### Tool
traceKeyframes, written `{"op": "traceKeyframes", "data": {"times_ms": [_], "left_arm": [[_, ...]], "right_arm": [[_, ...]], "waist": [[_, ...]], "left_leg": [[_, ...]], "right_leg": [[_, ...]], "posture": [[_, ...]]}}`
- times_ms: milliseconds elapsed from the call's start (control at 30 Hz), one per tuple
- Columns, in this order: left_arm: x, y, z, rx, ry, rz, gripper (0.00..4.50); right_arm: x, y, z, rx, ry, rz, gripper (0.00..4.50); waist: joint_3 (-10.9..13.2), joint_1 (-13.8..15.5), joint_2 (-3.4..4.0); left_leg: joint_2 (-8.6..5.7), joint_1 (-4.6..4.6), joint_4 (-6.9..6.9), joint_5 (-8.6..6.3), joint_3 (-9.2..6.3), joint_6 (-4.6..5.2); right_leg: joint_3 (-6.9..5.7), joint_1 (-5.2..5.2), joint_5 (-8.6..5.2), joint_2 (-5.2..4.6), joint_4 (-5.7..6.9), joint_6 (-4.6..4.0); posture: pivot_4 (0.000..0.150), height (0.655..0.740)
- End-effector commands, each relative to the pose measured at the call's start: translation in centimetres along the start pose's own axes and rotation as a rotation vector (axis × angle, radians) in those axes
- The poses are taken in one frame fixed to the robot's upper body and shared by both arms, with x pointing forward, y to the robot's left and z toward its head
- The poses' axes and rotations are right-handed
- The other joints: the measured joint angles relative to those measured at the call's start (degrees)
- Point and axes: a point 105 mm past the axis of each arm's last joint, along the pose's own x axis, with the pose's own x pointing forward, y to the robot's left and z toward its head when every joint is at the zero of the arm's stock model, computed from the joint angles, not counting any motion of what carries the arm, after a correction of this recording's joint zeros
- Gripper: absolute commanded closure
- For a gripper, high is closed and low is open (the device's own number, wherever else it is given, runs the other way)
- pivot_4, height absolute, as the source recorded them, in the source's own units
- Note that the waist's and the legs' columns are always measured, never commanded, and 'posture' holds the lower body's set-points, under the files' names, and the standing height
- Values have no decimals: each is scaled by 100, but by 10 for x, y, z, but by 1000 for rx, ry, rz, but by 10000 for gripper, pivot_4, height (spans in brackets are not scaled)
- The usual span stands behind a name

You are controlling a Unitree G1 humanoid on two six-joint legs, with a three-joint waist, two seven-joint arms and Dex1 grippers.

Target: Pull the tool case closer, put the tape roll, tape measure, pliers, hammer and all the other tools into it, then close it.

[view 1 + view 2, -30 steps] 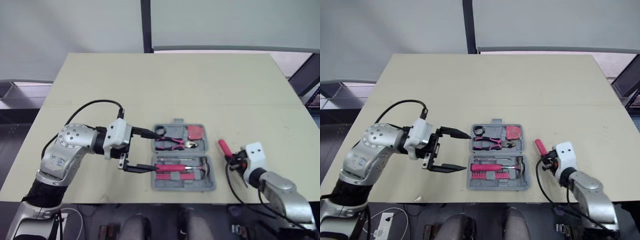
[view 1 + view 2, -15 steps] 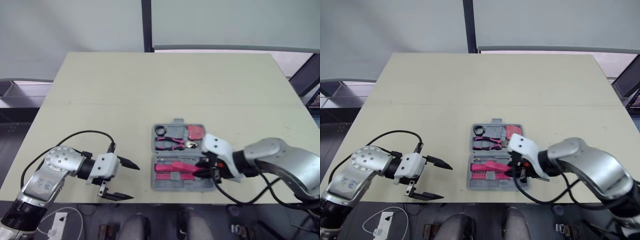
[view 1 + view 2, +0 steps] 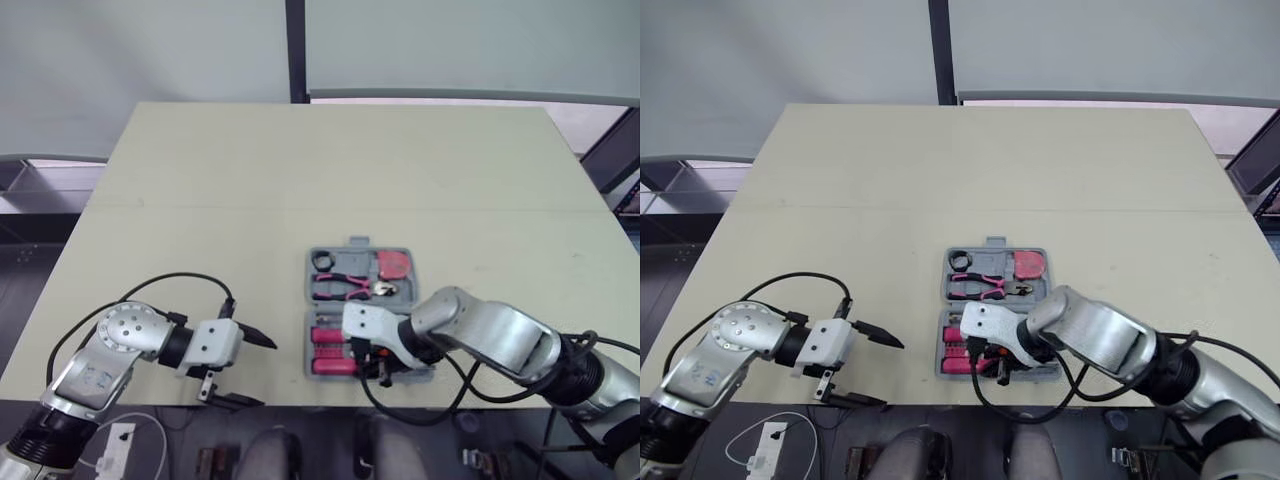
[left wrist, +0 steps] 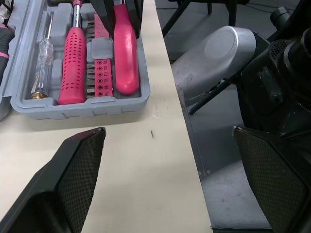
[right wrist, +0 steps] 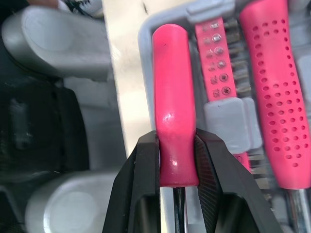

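Right tool (image 5: pixel 176 141) has swung in from the desk (image 3: pixel 330 170) right of the tool case (image 3: pixel 360 306) and now sits over the case's near half. It is clamped on the pink-handled driver (image 5: pixel 175 87), which lies along the front slot beside the bit strip (image 5: pixel 216 63). The driver looks nearly seated, so release is likely next. Left tool (image 3: pixel 255 372) has pulled back to the near-left desk edge, fingers wide and empty. Pliers (image 3: pixel 345 288) sit in the far half. The case is open, close to the front edge.

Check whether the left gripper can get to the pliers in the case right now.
Probably yes. The left gripper is open beside the case, and the pliers lie uncovered in its far half. The right gripper, shut on a pink handle, covers only the near half.
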Motion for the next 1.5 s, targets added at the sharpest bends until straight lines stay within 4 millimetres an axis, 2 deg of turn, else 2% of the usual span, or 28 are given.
{"op": "traceKeyframes", "data": {"times_ms": [33, 233, 333, 467, 567, 700, 800, 900, 1067, 1100, 1500], "left_arm": [[0, 2, 7, 23, -10, 6, 0], [0, 2, 13, 26, -15, 9, 0], [1, 2, 15, 27, -18, 10, 0], [3, 0, 19, 23, -37, 4, 0], [5, -1, 22, 25, -49, -2, 0], [5, 9, 24, 42, -57, 29, 0], [4, 16, 27, 54, -68, 40, 0], [2, 19, 28, 63, -69, 39, 0], [1, 22, 28, 74, -66, 35, 0], [1, 22, 28, 75, -66, 35, 0], [-1, 28, 31, 94, -67, 36, 0]], "right_arm": [[2, 1, 5, -44, -15, 3, 40486], [5, 3, 8, -65, -24, 9, 40486], [1, 2, 11, -101, -30, -3, 25770], [-23, -8, 26, -170, -66, -59, 6444], [-39, -9, 33, -197, -105, -64, 6444], [-41, -8, 22, -244, -205, -50, 6444], [-37, -11, 18, -205, -447, -61, 6444], [-30, -8, 1, -152, -589, -40, 14205], [-11, -7, -16, -119, -664, -61, 38309], [-8, -8, -18, -114, -671, -68, 44292], [21, -4, -48, -19, -617, -67, 44292]], "waist": [[0, 0, 0], [0, 0, 0], [0, 0, 0], [0, -1, 0], [0, 0, 0], [-3, 40, -8], [-8, 44, -21], [-7, 19, -21], [-7, 11, -21], [-7, 10, -20], [-7, 19, -20]], "left_leg": [[0, 0, 0, 0, 0, 0], [0, -1, 0, 0, -1, 0], [0, -1, 0, 0, -2, 0], [-1, -1, 3, 1, -2, 1], [1, -1, 3, 1, -5, 0], [1, -3, 2, 0, -22, 0], [-3, -4, 3, 0, -24, 1], [-8, 3, 2, 3, -13, 7], [3, 15, 0, 4, -9, 5], [4, 17, 1, 4, -8, 5], [3, 19, 1, 4, -10, 4]], "right_leg": [[-2, 0, 0, 0, 0, 0], [-7, 1, 0, 2, 0, 0], [-8, 1, 0, 2, 0, 0], [-8, 2, 0, 2, 2, 0], [-8, 2, 0, -2, 1, 0], [-14, 15, 0, 1, -12, 0], [-17, 25, 3, 11, -25, 5], [-19, 30, 9, 23, -26, 16], [-14, 35, 8, 35, -24, 14], [-11, 35, 7, 37, -20, 13], [-9, 37, 7, 31, -20, 12]], "posture": [[1500, 7400], [1500, 7400], [1500, 7400], [1500, 7400], [1500, 7400], [1500, 7400], [1500, 7400], [1500, 7400], [1500, 7400], [1500, 7400], [1500, 7400]]}}
